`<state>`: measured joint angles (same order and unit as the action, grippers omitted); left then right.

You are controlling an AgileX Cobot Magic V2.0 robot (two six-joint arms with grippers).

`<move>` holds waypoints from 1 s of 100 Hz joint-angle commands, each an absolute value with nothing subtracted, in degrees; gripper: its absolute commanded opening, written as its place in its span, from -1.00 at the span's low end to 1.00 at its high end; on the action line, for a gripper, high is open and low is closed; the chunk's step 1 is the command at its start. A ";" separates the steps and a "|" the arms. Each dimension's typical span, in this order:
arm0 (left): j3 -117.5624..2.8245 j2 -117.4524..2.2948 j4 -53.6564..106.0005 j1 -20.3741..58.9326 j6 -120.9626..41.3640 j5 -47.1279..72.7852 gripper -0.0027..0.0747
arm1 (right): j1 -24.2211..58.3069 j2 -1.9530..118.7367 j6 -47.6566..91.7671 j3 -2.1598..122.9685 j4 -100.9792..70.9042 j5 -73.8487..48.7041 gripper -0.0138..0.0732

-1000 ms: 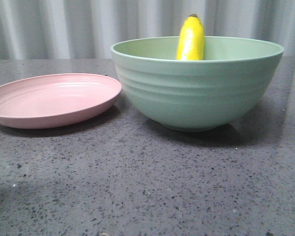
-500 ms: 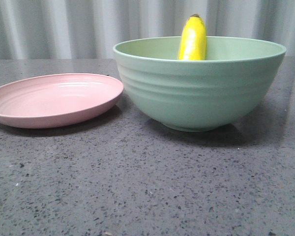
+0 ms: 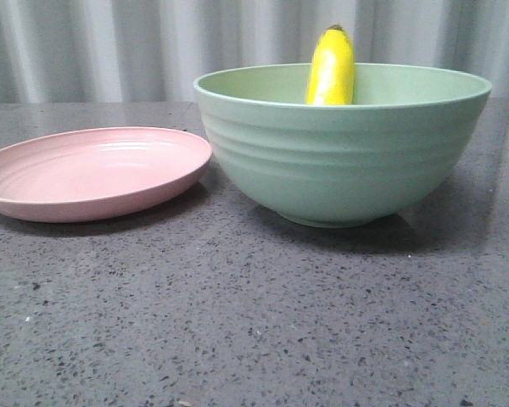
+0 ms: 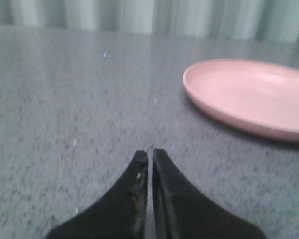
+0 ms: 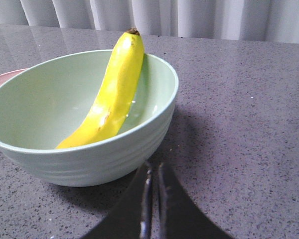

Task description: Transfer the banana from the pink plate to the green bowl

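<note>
The banana (image 3: 331,69) stands inside the green bowl (image 3: 343,161), leaning against the bowl's inner wall with its dark tip poking up above the rim. In the right wrist view the banana (image 5: 109,97) runs from the bottom of the bowl (image 5: 84,154) up the far side, its tip resting at the rim. The bowl sits on the dark speckled counter (image 3: 237,322), toward the counter's far edge, in front of a pale pleated curtain (image 3: 110,47).

The pink plate (image 3: 89,174) lies flat on the counter just to the left of the bowl, its rim very close to the bowl's wall; whether the two touch cannot be told. Nothing lies on the plate.

The left hand (image 4: 150,157) hovers over bare counter, apart from the plate (image 4: 254,97), its two dark fingers pressed nearly together with only a thin slit between them and nothing held. The right hand (image 5: 154,172) sits near the bowl's outer wall on the side facing the robot, its fingers likewise drawn together to a narrow slit, holding nothing and not touching the bowl.
</note>
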<state>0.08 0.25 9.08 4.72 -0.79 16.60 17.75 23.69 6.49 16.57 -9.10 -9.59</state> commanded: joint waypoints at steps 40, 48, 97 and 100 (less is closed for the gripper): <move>0.60 1.71 8.93 3.78 -0.65 16.35 -0.98 | 17.46 23.65 6.68 18.14 -9.35 -5.31 -0.85; 0.60 1.71 8.93 3.78 -0.65 16.35 -0.98 | 17.46 23.65 6.68 18.14 -9.35 -5.31 -0.85; 0.60 1.71 8.93 3.78 -0.65 16.35 -0.98 | 12.69 20.61 6.68 18.02 -7.70 -5.19 -0.85; 0.60 1.71 8.93 3.78 -0.65 16.35 -0.98 | 11.31 20.12 6.68 17.85 -7.70 -5.06 -0.85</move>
<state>0.00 0.25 8.85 3.83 -0.79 18.79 14.45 21.23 6.49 16.57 -8.42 -9.59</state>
